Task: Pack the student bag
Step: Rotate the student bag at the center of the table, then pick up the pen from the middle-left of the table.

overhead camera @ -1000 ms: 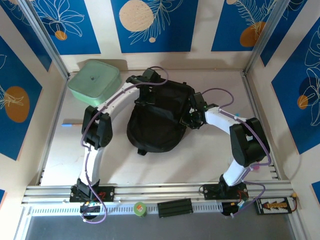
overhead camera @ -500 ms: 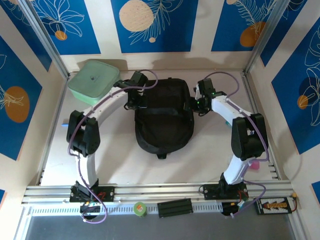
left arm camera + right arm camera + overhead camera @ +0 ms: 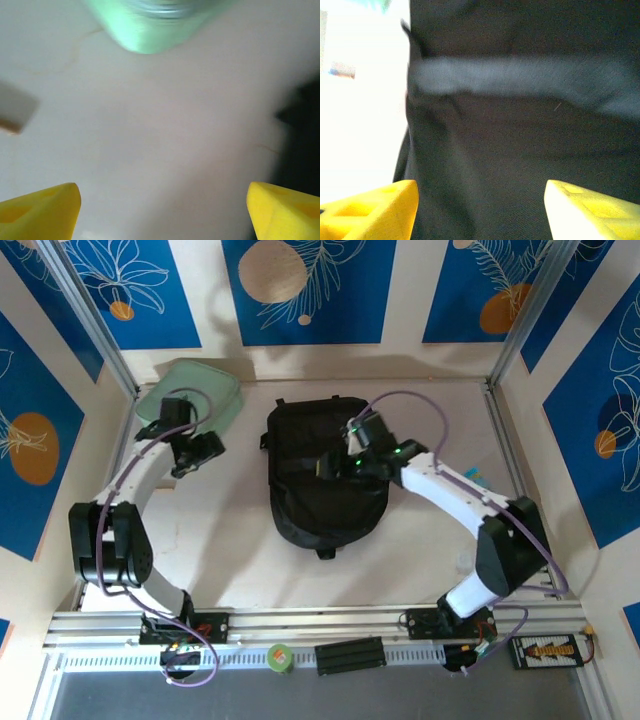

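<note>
Student bag (image 3: 325, 490) lies flat near the far edge of the table (image 3: 230, 560). Right gripper (image 3: 480, 205) hangs over it, fingers apart, probably after a zipper. Left gripper (image 3: 162, 210), spread and empty, faces the green box (image 3: 150, 25) in the far-left corner.

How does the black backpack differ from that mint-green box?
The backpack is black, soft, rumpled fabric; the box is mint-green, smooth and square with rounded corners. The backpack is clearly bigger than the box. The backpack lies mid-table, while the box sits in the far left corner. Both rest on the table.
</note>
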Action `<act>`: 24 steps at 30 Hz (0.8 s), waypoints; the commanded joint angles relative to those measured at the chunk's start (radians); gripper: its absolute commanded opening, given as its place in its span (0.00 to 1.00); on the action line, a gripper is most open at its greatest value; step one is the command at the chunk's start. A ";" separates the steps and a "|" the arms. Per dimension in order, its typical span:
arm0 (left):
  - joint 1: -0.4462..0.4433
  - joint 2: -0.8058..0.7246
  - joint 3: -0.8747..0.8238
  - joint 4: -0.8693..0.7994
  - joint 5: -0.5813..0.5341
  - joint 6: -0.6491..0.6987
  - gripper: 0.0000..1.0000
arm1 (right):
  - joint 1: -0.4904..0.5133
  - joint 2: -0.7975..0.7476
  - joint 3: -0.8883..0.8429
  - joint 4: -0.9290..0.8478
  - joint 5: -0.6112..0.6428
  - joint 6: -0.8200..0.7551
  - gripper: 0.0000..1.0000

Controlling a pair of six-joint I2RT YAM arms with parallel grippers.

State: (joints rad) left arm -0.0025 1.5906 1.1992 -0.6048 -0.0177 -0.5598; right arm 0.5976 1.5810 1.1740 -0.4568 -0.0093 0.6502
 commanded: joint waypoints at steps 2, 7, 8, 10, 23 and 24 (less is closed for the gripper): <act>0.084 0.026 -0.042 0.039 -0.070 0.023 0.86 | 0.012 0.061 -0.057 0.000 -0.001 0.125 0.67; 0.195 0.131 -0.020 0.061 -0.092 -0.015 0.82 | -0.021 0.105 -0.117 -0.004 -0.002 0.113 0.67; 0.216 0.157 -0.007 0.061 -0.091 -0.019 0.81 | -0.030 0.111 -0.131 -0.018 0.011 0.109 0.67; 0.256 0.204 0.033 0.037 -0.116 -0.031 0.77 | -0.054 0.108 -0.162 -0.040 0.036 0.100 0.66; 0.337 0.397 0.151 0.005 -0.106 -0.086 0.57 | -0.153 0.048 -0.184 -0.070 0.066 0.078 0.66; 0.336 0.406 0.158 -0.004 -0.117 -0.094 0.56 | -0.151 0.048 -0.179 -0.075 0.069 0.080 0.66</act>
State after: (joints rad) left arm 0.3317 1.9495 1.3258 -0.5674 -0.1280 -0.6220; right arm 0.4385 1.6196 0.9825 -0.4568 0.0345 0.7341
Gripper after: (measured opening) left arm 0.564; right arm 0.660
